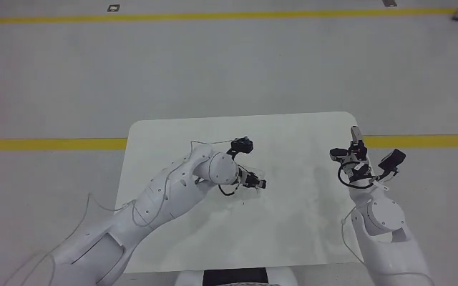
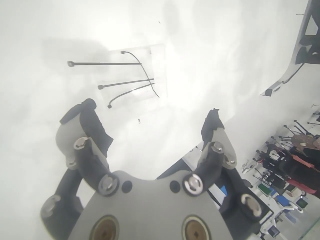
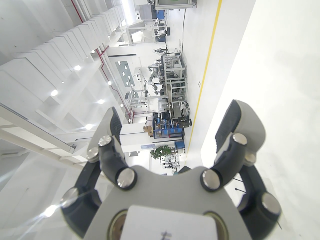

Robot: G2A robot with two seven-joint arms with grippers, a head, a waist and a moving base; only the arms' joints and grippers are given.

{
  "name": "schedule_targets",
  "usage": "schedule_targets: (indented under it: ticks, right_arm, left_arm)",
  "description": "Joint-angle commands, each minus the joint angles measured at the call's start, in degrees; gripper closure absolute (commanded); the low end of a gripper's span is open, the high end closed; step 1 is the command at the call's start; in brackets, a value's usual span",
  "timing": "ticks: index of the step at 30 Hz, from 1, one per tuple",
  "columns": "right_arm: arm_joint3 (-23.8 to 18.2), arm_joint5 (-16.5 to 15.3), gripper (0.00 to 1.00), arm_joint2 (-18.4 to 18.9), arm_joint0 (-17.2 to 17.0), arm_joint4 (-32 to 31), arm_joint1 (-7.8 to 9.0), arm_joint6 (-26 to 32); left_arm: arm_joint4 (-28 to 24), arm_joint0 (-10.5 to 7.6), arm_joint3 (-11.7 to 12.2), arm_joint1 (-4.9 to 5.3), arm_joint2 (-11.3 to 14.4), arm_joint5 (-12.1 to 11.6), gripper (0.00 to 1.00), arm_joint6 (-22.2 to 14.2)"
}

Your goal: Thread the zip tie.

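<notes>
the top view looks down on the table [image 1: 300,236] from above. the left wrist view, behind the left gripper [image 2: 150,108], faces that same tabletop closely; the right one faces the hall.

left arm [image 1: 164,200] is stretching forward and inward, its left gripper [image 2: 150,108] hanging with jaws spread wide. right arm [image 1: 386,229] is sitting bent off to the right, right gripper [image 3: 172,108] pointing forward, jaws also wide apart.

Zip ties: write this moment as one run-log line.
zip ties: four on table, unthreaded | left gripper: open, empty, facing them | right gripper: open, empty, by table edge
</notes>
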Motion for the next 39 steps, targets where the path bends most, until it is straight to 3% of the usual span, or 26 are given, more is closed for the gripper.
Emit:
schedule_targets:
  ticks: [1,8,13,14,24,27,32,39]
  right_arm:
    - [0.0,0.0,0.00,0.0,0.0,0.0,0.00,0.0]
    - [0.0,0.0,0.00,0.0,0.0,0.0,0.00,0.0]
    - [0.0,0.0,0.00,0.0,0.0,0.0,0.00,0.0]
    - [0.0,0.0,0.00,0.0,0.0,0.0,0.00,0.0]
    - [0.0,0.0,0.00,0.0,0.0,0.0,0.00,0.0]
    - [0.0,0.0,0.00,0.0,0.0,0.0,0.00,0.0]
    - [0.0,0.0,0.00,0.0,0.0,0.0,0.00,0.0]
    - [0.0,0.0,0.00,0.0,0.0,0.0,0.00,0.0]
  left_arm:
    - [-0.5,0.43,1.6,-0.72,-1.4,0.0,0.00,0.0]
    - [2.9,1.00,5.3,-4.44,-5.0,0.0,0.00,-1.9]
    - [7.4,1.89,6.1,-7.13,-8.7,0.0,0.00,-5.6]
    - [7.8,1.99,6.1,-7.30,-9.0,0.0,0.00,-5.9]
    - [7.8,1.99,6.1,-7.30,-9.0,0.0,0.00,-5.9]
    - [10.7,1.72,5.4,-6.80,-8.0,-5.7,0.00,-5.5]
    - [13.2,0.76,5.6,-6.23,-6.9,-10.7,0.00,-7.4]
    - [13.1,-0.62,7.3,-6.34,-4.9,-16.0,0.00,-7.1]
